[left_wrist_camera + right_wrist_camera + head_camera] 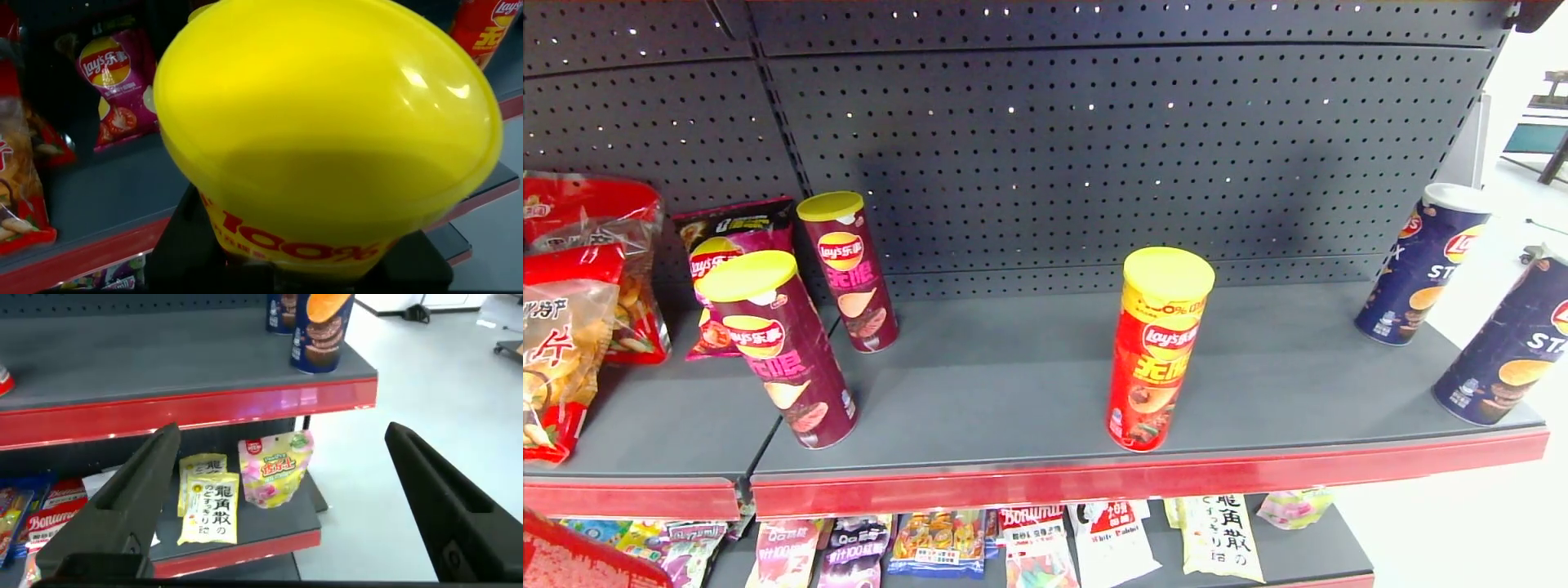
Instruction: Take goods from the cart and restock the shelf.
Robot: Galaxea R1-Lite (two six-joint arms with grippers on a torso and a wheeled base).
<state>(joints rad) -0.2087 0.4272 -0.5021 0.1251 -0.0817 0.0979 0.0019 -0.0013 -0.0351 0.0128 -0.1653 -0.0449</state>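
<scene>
A chip can with a yellow lid and a red-and-yellow body sits right before the left wrist camera, and my left gripper is shut on it, its dark fingers on either side of the can's body. The grey shelf with a red front edge carries a matching red chip can near its front middle. My right gripper is open with nothing between its fingers, in front of the shelf's right end and below the shelf board.
Two purple cans stand at the shelf's left, two blue cans at its right end. Snack bags fill the far left. Bare board lies either side of the red can. Packets lie on the lower shelf.
</scene>
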